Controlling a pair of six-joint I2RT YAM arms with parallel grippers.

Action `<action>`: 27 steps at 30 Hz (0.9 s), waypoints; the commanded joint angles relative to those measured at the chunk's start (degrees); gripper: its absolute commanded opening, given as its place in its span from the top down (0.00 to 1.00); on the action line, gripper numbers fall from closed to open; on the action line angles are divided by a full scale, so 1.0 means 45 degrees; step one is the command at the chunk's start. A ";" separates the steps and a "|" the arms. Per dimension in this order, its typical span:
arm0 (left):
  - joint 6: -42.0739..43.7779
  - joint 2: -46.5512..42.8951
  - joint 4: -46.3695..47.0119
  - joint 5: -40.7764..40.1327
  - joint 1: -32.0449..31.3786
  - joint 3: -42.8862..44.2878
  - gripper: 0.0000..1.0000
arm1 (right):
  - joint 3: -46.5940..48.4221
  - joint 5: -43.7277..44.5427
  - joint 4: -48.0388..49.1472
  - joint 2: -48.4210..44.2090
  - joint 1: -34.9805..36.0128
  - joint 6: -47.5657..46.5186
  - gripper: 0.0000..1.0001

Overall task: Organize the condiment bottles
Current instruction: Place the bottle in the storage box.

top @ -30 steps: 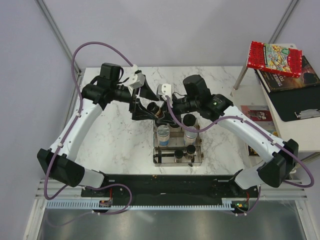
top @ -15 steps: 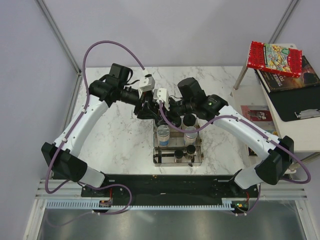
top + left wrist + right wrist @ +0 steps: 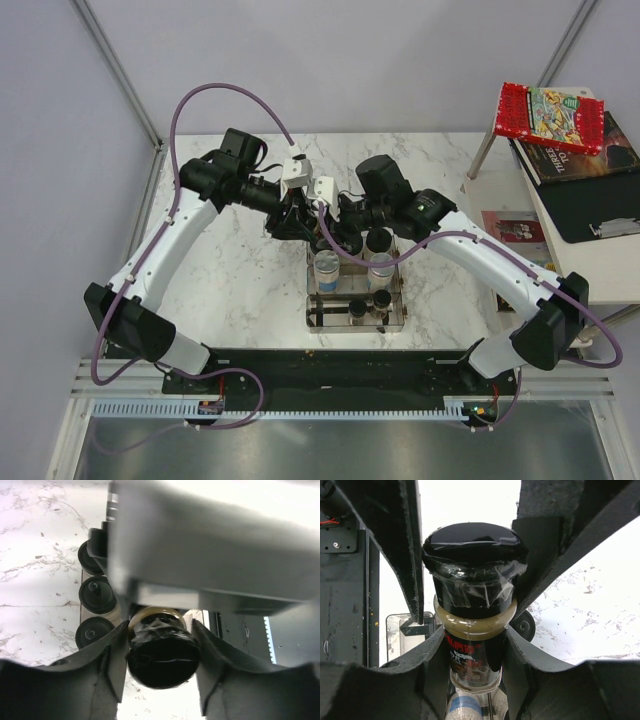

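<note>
A black-lidded jar (image 3: 472, 580) with a red-printed label and brown contents hangs over the back end of the clear rack (image 3: 312, 300), held from both sides. My right gripper (image 3: 475, 640) is shut on its glass body. My left gripper (image 3: 160, 632) is shut on its taped black lid (image 3: 162, 660), and its fingers (image 3: 405, 555) flank the lid in the right wrist view. From above, the left gripper (image 3: 300, 215) and right gripper (image 3: 340, 222) meet and hide the jar. The rack holds two blue-labelled bottles (image 3: 328, 268), another black-lidded jar (image 3: 378, 240) and slim dark-capped bottles (image 3: 357, 308).
Dark caps (image 3: 97, 594) of bottles standing in the rack show to the right of the held jar. A side table at the right carries books (image 3: 575, 160) and a red box (image 3: 548, 112). Booklets (image 3: 515, 228) lie at the marble table's right edge.
My left gripper has swung right to the jar held by the right gripper and has shut on its lid. The right arm has shifted slightly left, still gripping the jar.
</note>
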 commanded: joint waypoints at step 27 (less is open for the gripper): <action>0.0331 0.0191 -0.0283 0.0375 -0.0036 0.0824 0.52 | -0.0130 -0.0074 0.0871 -0.0386 0.0068 -0.0007 1.00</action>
